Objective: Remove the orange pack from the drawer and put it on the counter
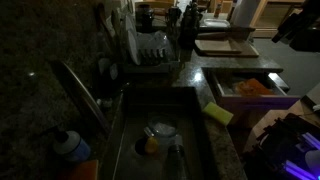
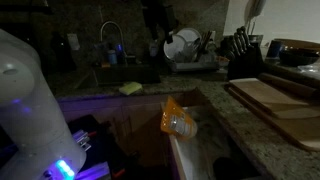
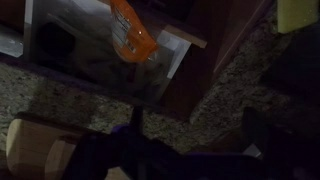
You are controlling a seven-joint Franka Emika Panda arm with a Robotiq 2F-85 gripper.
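My fingers (image 3: 135, 148) are showing only as a dark blur at the bottom of the wrist view; they are fully open. Past them the granite bench (image 3: 230, 110) is ending at the open drawer (image 3: 172, 62), where the orange pack (image 3: 133, 30) is lying, apart from me. In an exterior view a cutting board (image 2: 275, 100) is crowding the bench beside the drawer, leaving a bare granite strip along the edge. Farther off, a yellow sponge (image 2: 130, 88), a dish rack (image 2: 185, 50) and a knife block (image 2: 240, 58) are sitting.
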